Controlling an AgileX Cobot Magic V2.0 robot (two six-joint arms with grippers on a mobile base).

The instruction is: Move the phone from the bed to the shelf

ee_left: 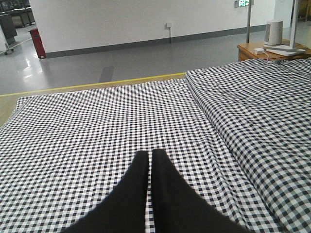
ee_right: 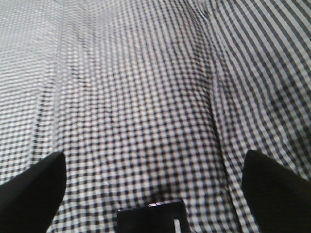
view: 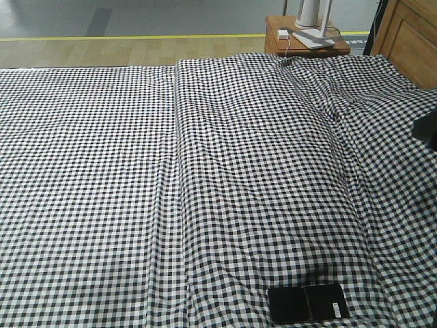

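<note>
The phone (view: 308,303), a flat black glossy slab with a white sticker, lies on the bed (view: 205,171) near its front edge, right of centre. In the right wrist view the phone (ee_right: 151,217) shows at the bottom, between the wide-apart black fingers of my right gripper (ee_right: 153,182), which is open but still well away from it. Over the checked sheet (ee_left: 121,121) on the left half of the bed, my left gripper (ee_left: 149,156) is shut with nothing in it. The shelf is out of view.
An orange-brown nightstand (view: 290,49) with a white lamp base (view: 311,17) and a small white box stands behind the bed at the back right. The wooden headboard (view: 410,37) rises at the right. Grey floor with a yellow line (view: 123,37) lies beyond.
</note>
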